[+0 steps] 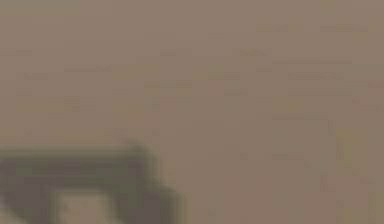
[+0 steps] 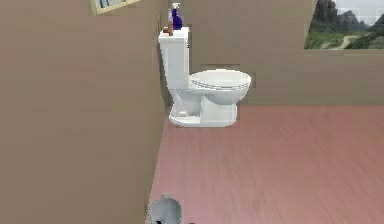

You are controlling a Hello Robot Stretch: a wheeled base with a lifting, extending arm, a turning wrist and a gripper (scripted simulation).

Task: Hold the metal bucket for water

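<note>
In the forward view you face a plain brownish wall that runs from edge to edge.

In the arm side view, a brown wall takes up the left of the frame, and its corner edge runs down just left of the middle. To the right of that edge a pinkish plank floor spreads across the lower right.

At the bottom edge, just left of the middle, you see a grey rounded thing with a dull metal sheen. It is on the floor close to the foot of the brown wall's corner, and the frame cuts off its lower part. It is the only thing here that could be the metal bucket, though too little of it shows to be sure.

A white toilet stands at the upper middle of the frame against the far wall, with its lid down. On its tank stands a dark blue bottle, with a small brown thing just beside it. The toilet is well apart from the grey thing.

A landscape picture hangs on the far wall at the upper right. The lower edge of a pale frame shows at the upper left.

You cannot tell the pincer's state, apart or together, from these pictures.
</note>
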